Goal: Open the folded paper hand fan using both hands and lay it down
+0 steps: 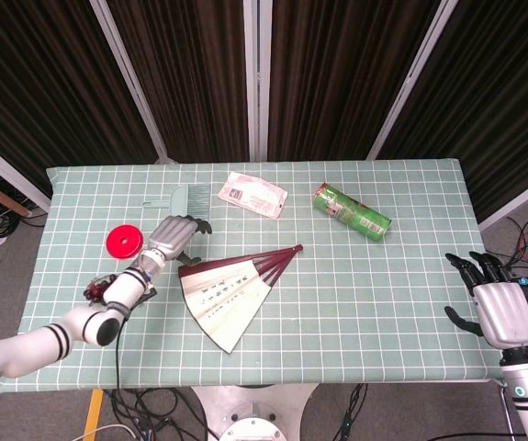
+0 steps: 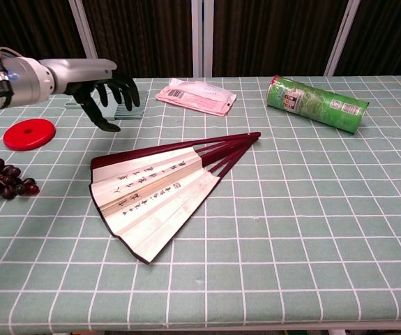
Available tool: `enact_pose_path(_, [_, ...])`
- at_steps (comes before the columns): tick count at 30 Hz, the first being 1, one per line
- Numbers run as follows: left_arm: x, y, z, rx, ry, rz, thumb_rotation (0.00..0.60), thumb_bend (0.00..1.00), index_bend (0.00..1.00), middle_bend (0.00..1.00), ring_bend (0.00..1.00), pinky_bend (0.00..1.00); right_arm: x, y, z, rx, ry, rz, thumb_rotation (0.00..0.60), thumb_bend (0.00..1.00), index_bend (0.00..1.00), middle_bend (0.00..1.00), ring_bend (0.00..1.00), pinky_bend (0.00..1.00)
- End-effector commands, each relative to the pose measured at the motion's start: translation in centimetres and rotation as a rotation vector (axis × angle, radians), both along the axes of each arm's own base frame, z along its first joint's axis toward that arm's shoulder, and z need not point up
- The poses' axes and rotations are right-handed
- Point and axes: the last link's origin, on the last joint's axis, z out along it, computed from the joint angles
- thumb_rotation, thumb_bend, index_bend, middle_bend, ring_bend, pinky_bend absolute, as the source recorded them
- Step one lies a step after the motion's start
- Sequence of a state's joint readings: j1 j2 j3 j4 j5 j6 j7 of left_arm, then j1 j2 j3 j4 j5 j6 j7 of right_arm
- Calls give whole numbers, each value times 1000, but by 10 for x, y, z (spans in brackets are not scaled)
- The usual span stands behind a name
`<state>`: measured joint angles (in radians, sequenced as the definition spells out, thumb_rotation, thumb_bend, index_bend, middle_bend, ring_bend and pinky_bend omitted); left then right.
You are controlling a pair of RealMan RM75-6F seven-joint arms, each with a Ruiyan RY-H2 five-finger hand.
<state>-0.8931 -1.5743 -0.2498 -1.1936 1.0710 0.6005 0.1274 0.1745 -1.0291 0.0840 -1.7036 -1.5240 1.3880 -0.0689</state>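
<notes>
**Already partly spread: left hand above the fan's outer rib**

Starting at the left of the bench, I see a bunch of dark grapes near the edge and a red disc just behind them. My left hand holds nothing; its fingers are apart and curled downward. It hovers near the small brush and just beside the upper left corner of the fan. I cannot tell whether any fingertip touches the fan.

The fan lies flat near the middle of the bench, partly spread, its dark red ribs converging on a pivot that points up and to the right. I judge it light and delicate. The paper leaf would crease or tear if pinched, and the thin ribs should flex. The stiff outer guards look like the places to take hold, one per hand, with the pivot end steadied so the whole thing does not slide on the cloth.

Behind the fan lies a pink packet, and further right a green tube rests on its side.

My right hand sits off the bench's right edge, well apart from the fan, fingers apart and empty.
</notes>
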Motion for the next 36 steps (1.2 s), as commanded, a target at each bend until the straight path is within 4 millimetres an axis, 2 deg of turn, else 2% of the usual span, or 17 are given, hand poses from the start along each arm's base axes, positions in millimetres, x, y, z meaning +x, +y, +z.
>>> enact_pose_path(1, [11,2,-19,-35,15,5,600,250,314,316,298,367,-1,0,0,1,-2,-4,600,137,123,252,101,111])
enact_pose_path(8, [29,2,-42,-65,33,5,600,276,314,332,319,400,-7,1,1,-5,-5,-24,600,138,123,252,101,111])
enact_pose_path(14, [36,2,-57,-68,79,-12,600,293,316,356,346,429,-11,0,3,-10,-8,-36,600,139,123,252,101,111])
enact_pose_path(19, [41,0,-64,-78,65,2,600,309,338,406,402,467,-14,1,5,-17,-6,-49,600,144,123,252,101,111])
enact_pose_path(33, [44,-3,-80,-82,104,-22,600,315,349,409,402,470,-19,-1,4,-23,-14,-69,600,152,123,252,101,111])
enact_pose_path(36, [44,-3,-81,-83,110,-20,600,330,375,436,430,511,-21,-1,5,-32,-17,-69,600,157,123,253,101,111])
